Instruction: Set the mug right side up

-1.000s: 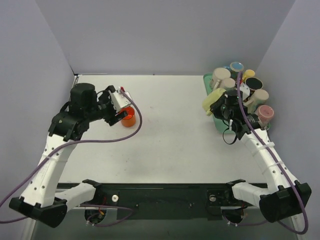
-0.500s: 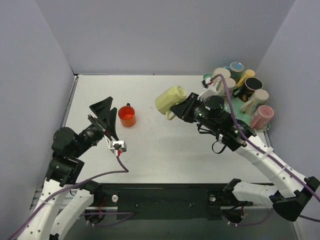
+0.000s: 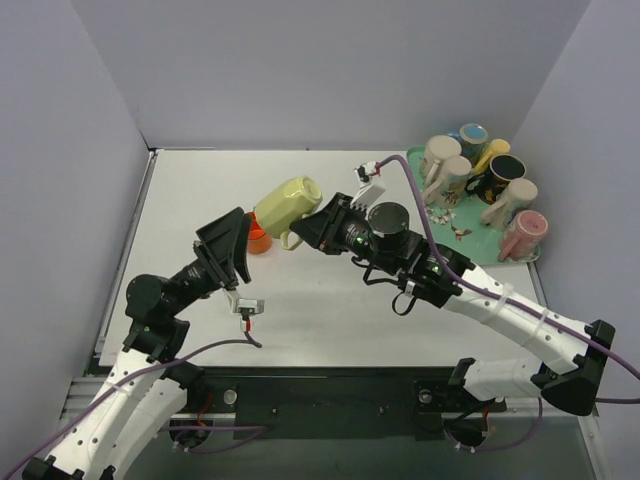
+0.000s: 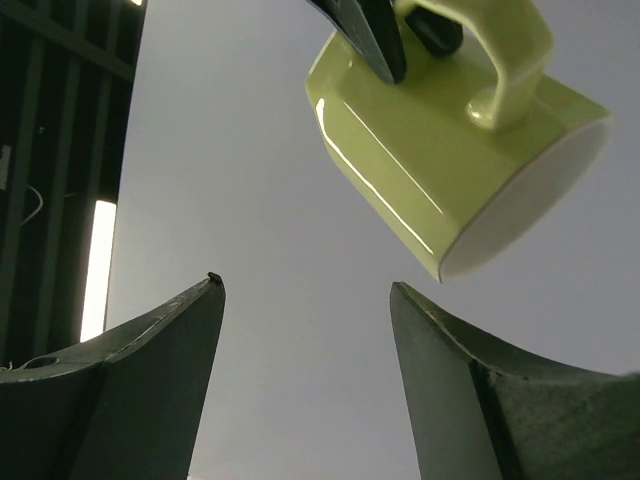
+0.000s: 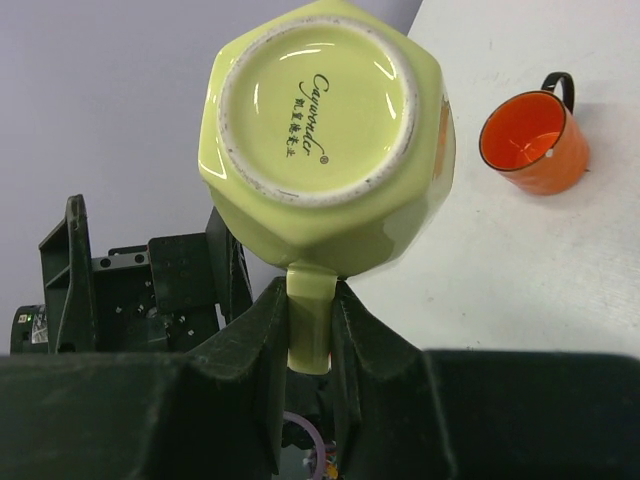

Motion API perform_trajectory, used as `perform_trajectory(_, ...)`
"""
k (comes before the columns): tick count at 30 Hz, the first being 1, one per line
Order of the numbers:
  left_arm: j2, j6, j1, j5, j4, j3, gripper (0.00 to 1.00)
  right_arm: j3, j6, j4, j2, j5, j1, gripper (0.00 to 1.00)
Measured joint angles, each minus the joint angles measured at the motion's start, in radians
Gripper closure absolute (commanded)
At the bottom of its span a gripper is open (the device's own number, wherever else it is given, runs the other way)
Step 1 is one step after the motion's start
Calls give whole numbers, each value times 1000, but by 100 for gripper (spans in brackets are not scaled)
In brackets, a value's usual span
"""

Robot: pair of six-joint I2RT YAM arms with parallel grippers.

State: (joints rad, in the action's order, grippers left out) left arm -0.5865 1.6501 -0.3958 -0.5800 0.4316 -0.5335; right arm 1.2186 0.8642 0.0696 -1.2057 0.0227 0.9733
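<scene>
Handover step, we judge: right gripper (image 5: 310,292) clamped on mug (image 5: 320,130) by handle (image 5: 308,340), mug aloft over table (image 3: 350,300), on its side. Left gripper (image 4: 305,300) spread wide beside mug. Next we bring mug between its jaws.

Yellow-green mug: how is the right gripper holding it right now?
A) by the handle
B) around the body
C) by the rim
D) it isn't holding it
A: the right gripper is shut on the handle of the yellow-green mug, whose base shows in the right wrist view.
</scene>
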Motion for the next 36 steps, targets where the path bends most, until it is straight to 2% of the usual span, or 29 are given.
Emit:
perform_trajectory(6, 6, 28, -4, -9, 4, 6, 26, 40, -2, 37, -81, 4, 21, 100)
perform_trajectory(16, 23, 60, -4, 46, -108, 9, 26, 56, -53, 8, -60, 61, 21, 100)
perform_trajectory(30, -70, 114, -31, 11, -4, 17, 30, 61, -29, 34, -53, 14, 57, 100)
perform_trajectory(32, -75, 108, -33, 17, 12, 17, 33, 62, -18, 45, -67, -6, 57, 100)
perform_trajectory(34, -80, 96, -34, 21, 30, 17, 41, 62, 2, 56, -87, -27, 54, 100)
perform_trajectory(35, -82, 89, -37, 23, 35, 17, 52, 60, 18, 69, -101, -41, 47, 100)
perform_trajectory(36, -81, 84, -38, 29, 30, 17, 58, 57, 38, 87, -116, -56, 42, 100)
